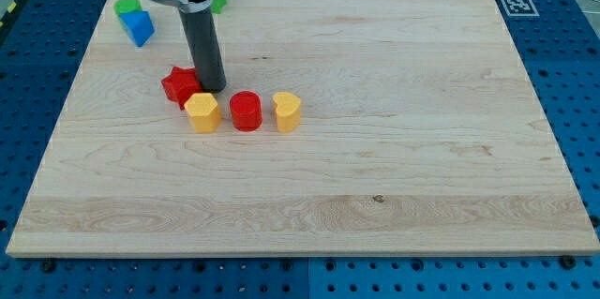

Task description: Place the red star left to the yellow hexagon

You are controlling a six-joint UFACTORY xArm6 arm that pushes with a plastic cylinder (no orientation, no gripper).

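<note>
The red star lies on the wooden board, up and to the left of the yellow hexagon and touching or nearly touching it. My tip rests on the board right against the star's right side, just above the hexagon. The dark rod rises from there to the view's top.
A red cylinder sits right of the hexagon, then a yellow heart-shaped block. A blue block and a green block lie at the top left. Another green block shows partly behind the arm. A marker tag is at the top right corner.
</note>
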